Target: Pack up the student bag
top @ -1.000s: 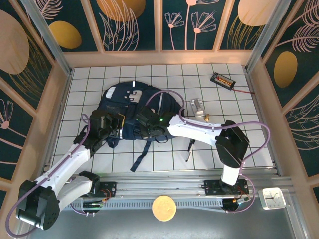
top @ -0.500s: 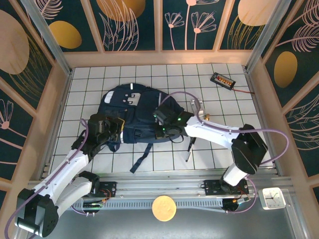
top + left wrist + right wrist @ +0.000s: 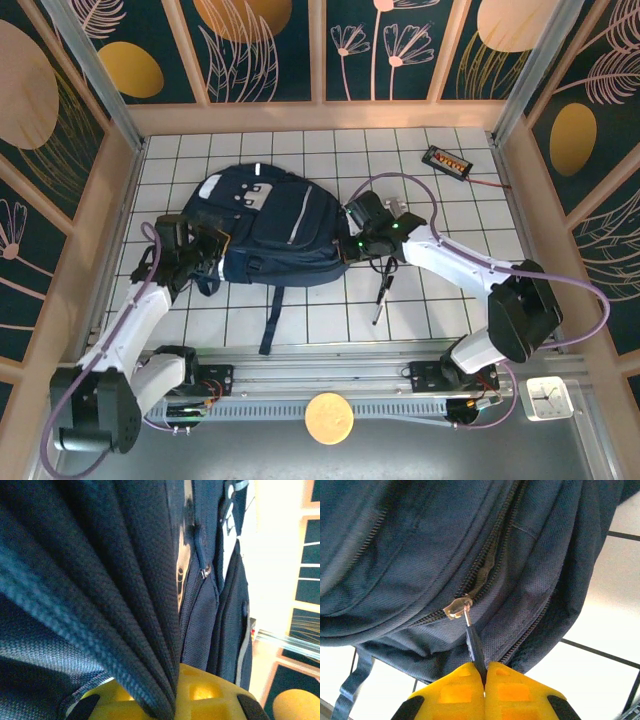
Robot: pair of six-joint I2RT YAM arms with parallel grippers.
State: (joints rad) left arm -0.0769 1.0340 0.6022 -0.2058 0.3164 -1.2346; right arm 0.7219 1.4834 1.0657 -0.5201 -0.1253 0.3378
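At the left, the left gripper (image 3: 210, 258) is closed on a fold of dark-blue woven cloth at the near left edge of the student bag (image 3: 270, 225). This is a large navy fabric backpack with pale trim stripes, lying flat on the white tiled table (image 3: 420, 315), left of centre. In the left wrist view its yellow fingertips (image 3: 200, 695) pinch a thick gathered ridge of the bag's fabric (image 3: 100, 580). On the bag's right edge, the right gripper (image 3: 347, 248) is clamped tight, and its wrist view shows the yellow pads (image 3: 455, 692) pressed together on the slim dark zipper pull tab (image 3: 475, 647), which hangs from a pale metal slider (image 3: 456, 607). Beyond the slider the zipper teeth look parted, while on the other side they run closed, so the opening seems only partly made. To the right of the bag, a slim dark pen-like stick (image 3: 379, 300), a small pale metal piece (image 3: 395, 213) and a black rectangular device (image 3: 446, 160) with a red lead all lie on the tiles. By this reckoning the packing is at an early stage: the bag is being held and unzipped, and no item can be seen inside it.
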